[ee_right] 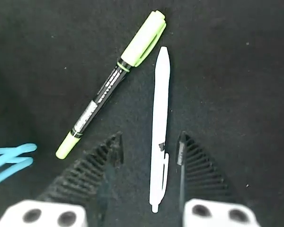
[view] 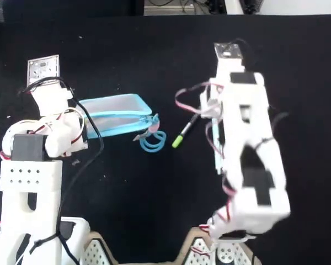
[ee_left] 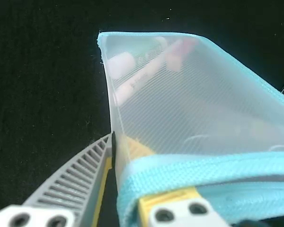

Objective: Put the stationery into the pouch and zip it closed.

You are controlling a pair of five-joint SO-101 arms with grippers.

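Left hand [ee_left: 119, 142] is clamped narrow on the pouch [ee_left: 189, 104], its grey finger outside the see-through wall and its yellow finger behind it, just under the blue zip band. In the high view this hand [view: 80, 118] grips the pouch's [view: 118, 113] end nearest the left arm, and the pouch is held up off the black desk [view: 127, 49]. Through the wall a white pen-like stick [ee_left: 137, 80] and a pinkish piece [ee_left: 177, 52] show inside. A blue looped cord [view: 153, 142] lies at the pouch's other end.

Right hand [ee_right: 150, 139] hangs wide over a white pen [ee_right: 160, 118], one finger on each side of the barrel and neither touching it. A green marker [ee_right: 111, 85] lies just beside the pen, angled away from it, between the pouch and the right arm in the high view [view: 185, 132].
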